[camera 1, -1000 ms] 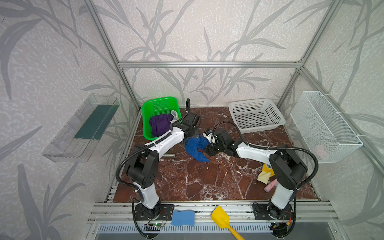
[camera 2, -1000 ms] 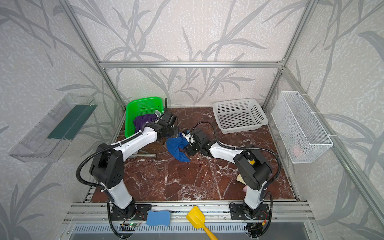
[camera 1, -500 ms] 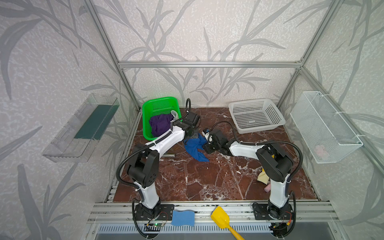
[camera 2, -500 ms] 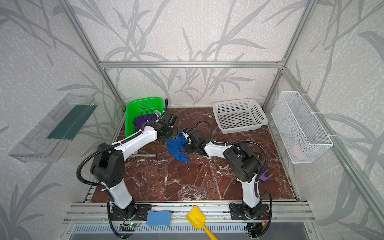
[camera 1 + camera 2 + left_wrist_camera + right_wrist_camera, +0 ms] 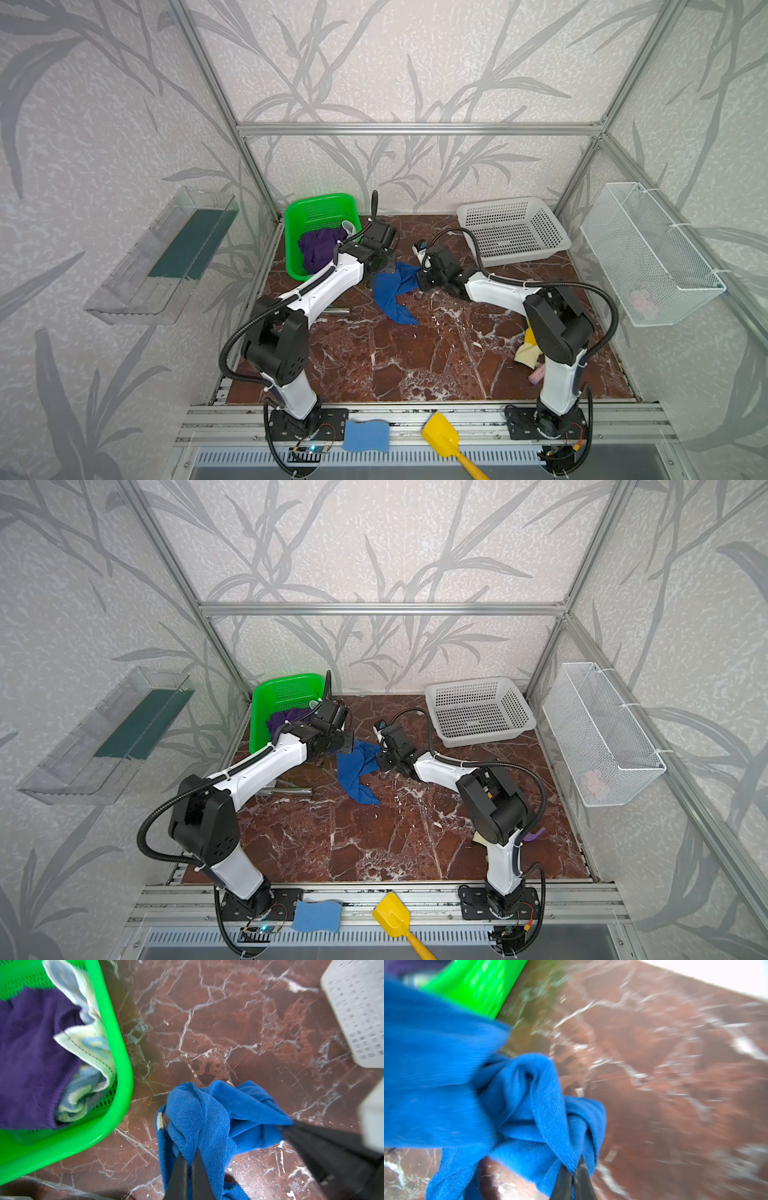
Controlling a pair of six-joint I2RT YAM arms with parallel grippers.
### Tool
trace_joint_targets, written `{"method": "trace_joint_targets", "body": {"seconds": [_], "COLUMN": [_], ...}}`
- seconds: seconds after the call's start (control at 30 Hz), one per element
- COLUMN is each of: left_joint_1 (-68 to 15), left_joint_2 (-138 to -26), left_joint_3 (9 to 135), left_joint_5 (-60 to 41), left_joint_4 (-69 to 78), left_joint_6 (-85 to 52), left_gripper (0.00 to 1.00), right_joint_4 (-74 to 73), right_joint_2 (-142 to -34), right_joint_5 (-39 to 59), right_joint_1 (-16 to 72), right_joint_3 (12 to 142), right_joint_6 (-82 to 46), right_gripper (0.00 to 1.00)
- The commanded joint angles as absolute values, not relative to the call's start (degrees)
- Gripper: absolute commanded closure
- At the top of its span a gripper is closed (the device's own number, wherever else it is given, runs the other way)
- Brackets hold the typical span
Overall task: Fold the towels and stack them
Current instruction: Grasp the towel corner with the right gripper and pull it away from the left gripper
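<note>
So, with your left gripper (image 5: 189, 1154) and right gripper (image 5: 573, 1167) both clamped shut on the bunched blue towel (image 5: 390, 291) near the green basket (image 5: 322, 212), you likely need to spread it flat before folding.

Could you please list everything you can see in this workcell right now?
blue towel: 1, royal blue, mid-table, gripped from both sides
purple towel: 1, dark purple, in green basket
printed towel: 1, cream with blue print, in green basket
green basket: 1, green, back left
white basket: 1, white, back right
wire basket: 1, white, right wall, something pink inside
clear shelf: 1, transparent, left wall
sponge: 1, light blue, front rail
scoop: 1, yellow, front rail
glove: 1, yellow, beside right arm's base
metal tool: 1, silver, under left arm
table: 1, red-brown marble
left gripper: 1, black, shut on blue towel
right gripper: 1, black, shut on blue towel
</note>
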State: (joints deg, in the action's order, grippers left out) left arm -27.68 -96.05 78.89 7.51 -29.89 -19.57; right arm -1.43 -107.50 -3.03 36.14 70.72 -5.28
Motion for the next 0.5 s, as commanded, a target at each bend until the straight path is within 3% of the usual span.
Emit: {"method": "trace_joint_targets", "body": {"seconds": [0.0, 0.2, 0.47], "left_joint_1": [-27.64, -27.62, -27.63], "left_joint_2": [-90.4, -84.12, -82.84], "left_joint_3": [77.38, 75.52, 71.14], "left_joint_5": [6.63, 0.96, 3.14], "left_joint_4": [-26.12, -23.14, -25.51], "left_joint_6": [-15.4, -10.81, -11.99], "left_gripper": [1.0, 1.0, 1.0], "right_joint_4": [1.39, 7.14, 14.52], "right_joint_2": [-98.19, -85.67, -77.0], "right_joint_5": [-4.29, -7.19, -3.0], "right_joint_1": [34.24, 33.75, 33.31], "right_joint_3": [69.66, 67.37, 61.65], "right_joint_6": [-1.94, 3.52, 4.49], "right_gripper": [1.0, 1.0, 1.0]}}
